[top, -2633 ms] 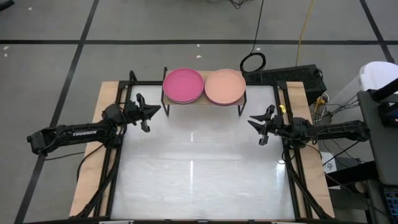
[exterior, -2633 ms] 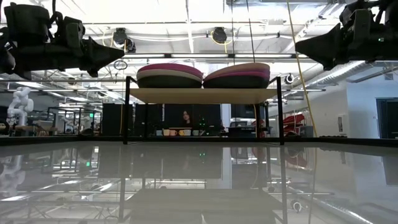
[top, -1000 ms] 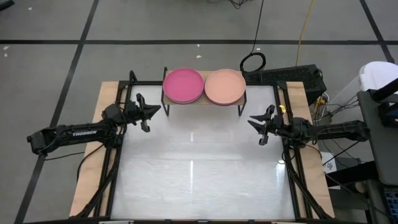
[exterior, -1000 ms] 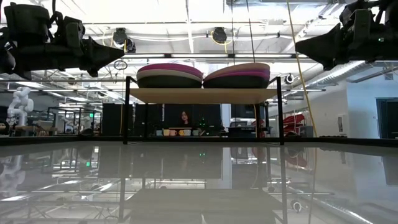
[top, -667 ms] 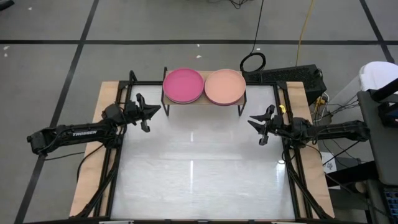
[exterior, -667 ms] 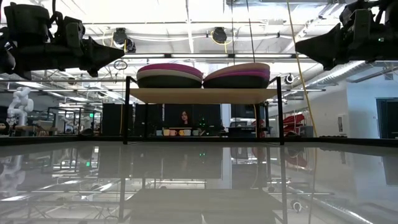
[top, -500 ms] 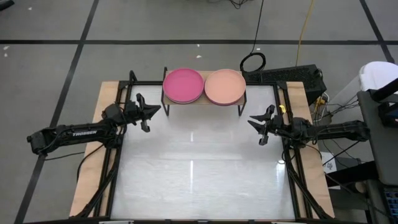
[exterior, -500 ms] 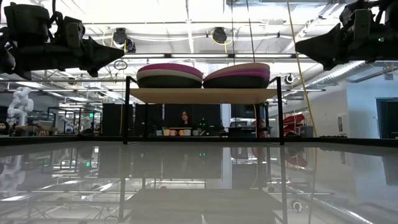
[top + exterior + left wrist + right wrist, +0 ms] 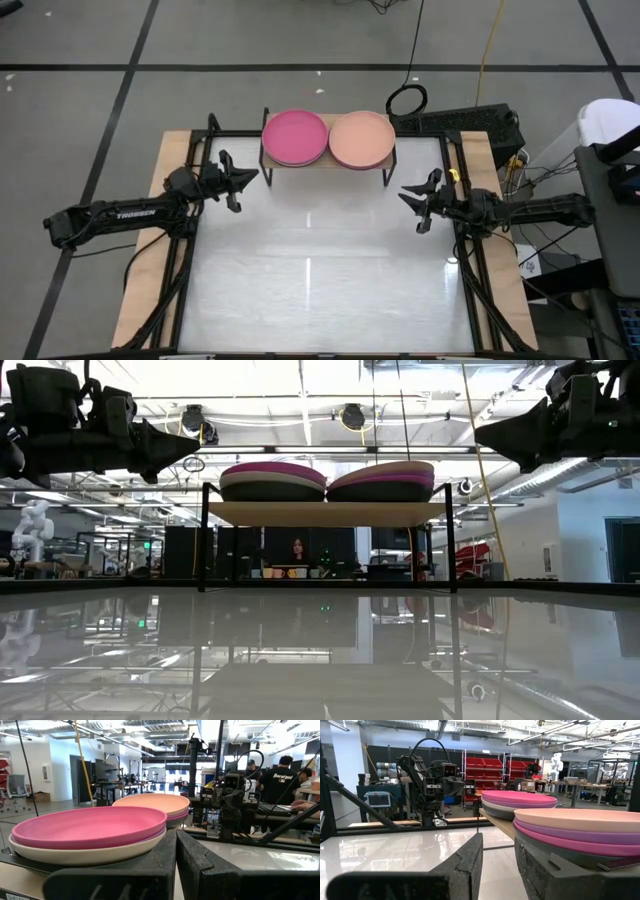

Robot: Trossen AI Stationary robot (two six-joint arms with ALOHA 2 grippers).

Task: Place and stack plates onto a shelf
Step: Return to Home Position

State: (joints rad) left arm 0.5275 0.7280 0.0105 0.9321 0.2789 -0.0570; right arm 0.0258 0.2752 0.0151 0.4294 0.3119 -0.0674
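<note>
Two stacks on the shelf, both claws empty

No plate is left on the tabletop point(image 9: 320, 270), so the stacking looks finished. At its far edge the shelf point(image 9: 325, 513) carries the plates in two piles side by side, which fills its width: a pink-topped pile point(image 9: 295, 137) and a peach-topped pile point(image 9: 360, 140). The left claw point(image 9: 248, 178), tips together, and the right claw point(image 9: 407, 197), tips slightly apart, hover one off each end, apparently parked clear of the piles.

Left gripper point(image 9: 248, 177), fingers point(image 9: 155, 865) together; right gripper point(image 9: 405, 197) opposite, fingers point(image 9: 462, 862) slightly apart.
</note>
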